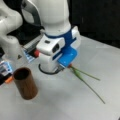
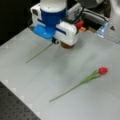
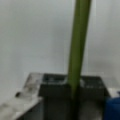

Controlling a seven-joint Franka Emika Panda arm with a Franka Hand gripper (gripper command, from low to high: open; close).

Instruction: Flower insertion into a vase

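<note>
Hovering well above the grey table [image 2: 30, 82], the blue-and-white end effector [image 1: 65, 65] holds a thin green flower stem [image 3: 78, 42]; the brown wood-look cylindrical vase [image 1: 25, 83] stands toward a front view's left.

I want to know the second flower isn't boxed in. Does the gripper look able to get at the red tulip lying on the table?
Probably yes. The red tulip lies alone on open table, nothing over or beside it. The gripper is raised, holding another green stem, apart from the tulip.
</note>
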